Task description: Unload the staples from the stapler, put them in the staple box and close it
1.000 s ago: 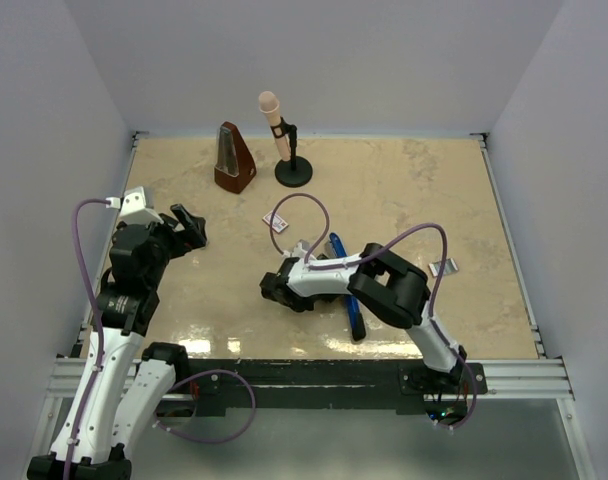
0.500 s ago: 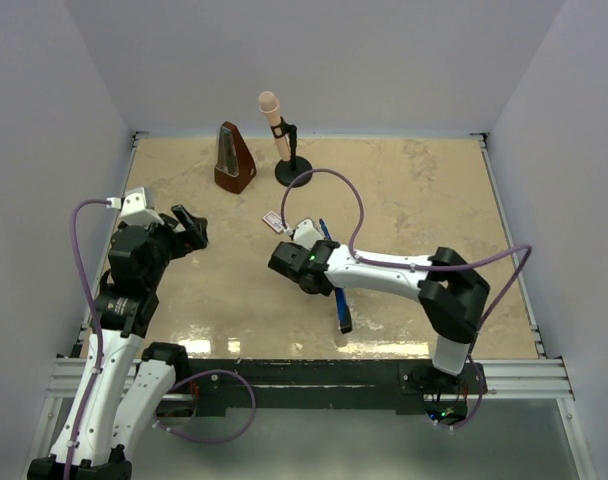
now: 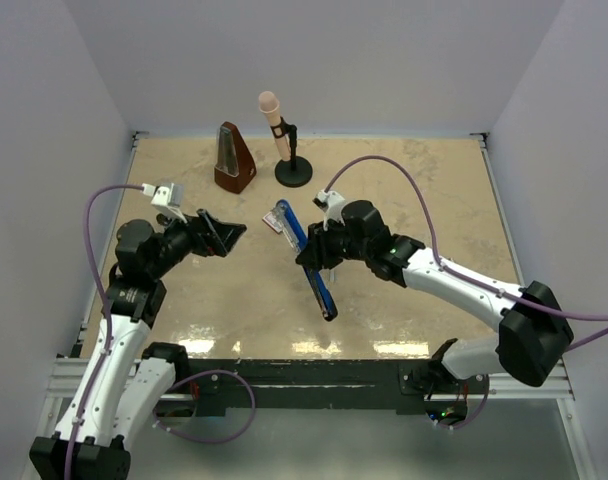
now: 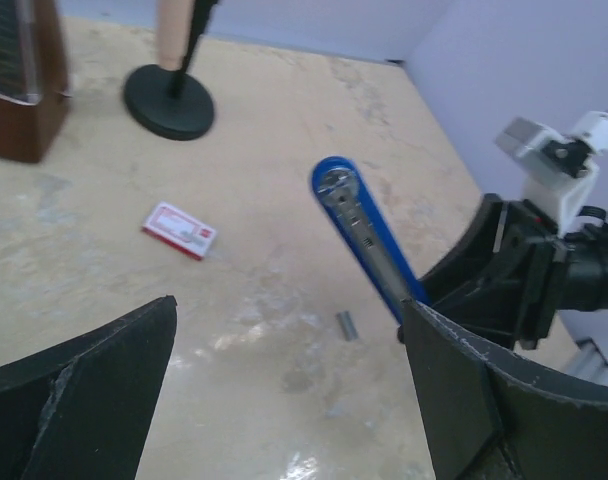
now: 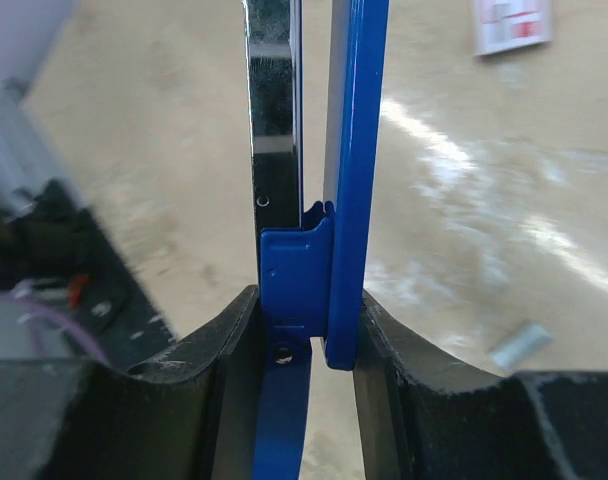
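My right gripper (image 3: 318,256) is shut on the stapler (image 3: 322,292) and holds it off the table near the middle. In the right wrist view the blue stapler (image 5: 354,150) and its silvery rail (image 5: 274,100) stand between my fingers (image 5: 384,350), splayed apart from each other. One short grey strip of staples (image 4: 346,325) lies on the table below the stapler and also shows as the staples (image 5: 519,347) in the right wrist view. My left gripper (image 3: 227,232) is open and empty, left of the stapler (image 4: 369,235) and pointing at it.
A small white box with red print (image 4: 180,229) lies on the table behind the stapler. At the back stand a brown metronome (image 3: 234,158) and a pink microphone on a black stand (image 3: 284,140). Walls enclose the table on three sides.
My right arm has swung out and carried the stapler up from near the front edge toward the middle. My left gripper has moved right, toward the stapler, still open.
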You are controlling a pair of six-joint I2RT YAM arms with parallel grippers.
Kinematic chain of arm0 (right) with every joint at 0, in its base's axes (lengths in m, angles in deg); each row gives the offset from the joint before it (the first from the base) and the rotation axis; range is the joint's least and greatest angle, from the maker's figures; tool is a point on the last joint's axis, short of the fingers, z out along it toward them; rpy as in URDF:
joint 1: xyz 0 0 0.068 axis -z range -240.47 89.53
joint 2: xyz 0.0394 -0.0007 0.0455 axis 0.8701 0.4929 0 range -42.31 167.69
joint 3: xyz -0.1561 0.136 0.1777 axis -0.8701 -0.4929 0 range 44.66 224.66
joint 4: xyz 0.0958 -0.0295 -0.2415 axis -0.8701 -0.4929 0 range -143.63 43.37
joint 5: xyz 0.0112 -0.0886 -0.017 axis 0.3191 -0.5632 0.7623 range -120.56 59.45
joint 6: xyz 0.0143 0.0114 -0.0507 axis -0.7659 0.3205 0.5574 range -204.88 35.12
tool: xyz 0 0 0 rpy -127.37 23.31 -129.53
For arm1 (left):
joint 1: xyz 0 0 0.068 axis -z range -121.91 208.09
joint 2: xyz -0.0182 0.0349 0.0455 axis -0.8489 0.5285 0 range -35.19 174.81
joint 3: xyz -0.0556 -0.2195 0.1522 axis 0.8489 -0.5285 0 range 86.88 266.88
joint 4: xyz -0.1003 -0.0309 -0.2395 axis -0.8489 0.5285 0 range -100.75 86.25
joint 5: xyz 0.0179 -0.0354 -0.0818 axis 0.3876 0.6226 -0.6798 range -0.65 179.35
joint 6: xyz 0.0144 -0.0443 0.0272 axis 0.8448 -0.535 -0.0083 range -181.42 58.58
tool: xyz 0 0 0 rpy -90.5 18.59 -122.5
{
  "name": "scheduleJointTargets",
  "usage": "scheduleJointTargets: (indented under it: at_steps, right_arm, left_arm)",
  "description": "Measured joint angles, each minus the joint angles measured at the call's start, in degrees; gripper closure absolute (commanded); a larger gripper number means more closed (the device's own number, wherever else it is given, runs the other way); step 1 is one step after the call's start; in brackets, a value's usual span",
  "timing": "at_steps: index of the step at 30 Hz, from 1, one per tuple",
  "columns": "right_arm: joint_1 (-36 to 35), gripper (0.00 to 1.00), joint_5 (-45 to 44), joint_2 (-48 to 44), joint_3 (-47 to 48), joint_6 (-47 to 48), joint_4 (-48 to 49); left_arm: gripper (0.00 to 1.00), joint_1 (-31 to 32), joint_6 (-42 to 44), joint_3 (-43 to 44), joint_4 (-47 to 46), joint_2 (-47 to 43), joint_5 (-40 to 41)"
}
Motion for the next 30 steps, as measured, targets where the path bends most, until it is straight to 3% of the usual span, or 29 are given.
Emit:
scheduleJointTargets:
  at_steps: [9, 18, 27, 28, 30]
  right_arm:
    - [0.3, 1.00, 26.6, -0.3, -8.9, -9.0, 23.1]
    - [0.3, 1.00, 36.0, -1.3, -10.0, -16.4, 36.7]
    - [0.5, 1.00, 40.0, 0.0, -13.5, -21.9, 45.9]
    - [0.5, 1.00, 40.2, 0.2, -13.7, -22.1, 46.2]
    - [0.5, 1.00, 40.4, 0.8, -13.8, -22.4, 46.9]
  left_arm:
    - [0.00, 0.0, -5.9, -5.0, -14.0, 7.2, -19.1]
    - [0.05, 0.0, -16.4, -10.5, -31.2, 7.9, -27.5]
    - [0.27, 0.0, -26.8, -14.7, -45.6, 10.1, -31.9]
    - [0.37, 0.0, -27.8, -15.2, -47.3, 10.3, -32.0]
    - [0.48, 0.0, -30.4, -16.2, -50.4, 10.8, -32.4]
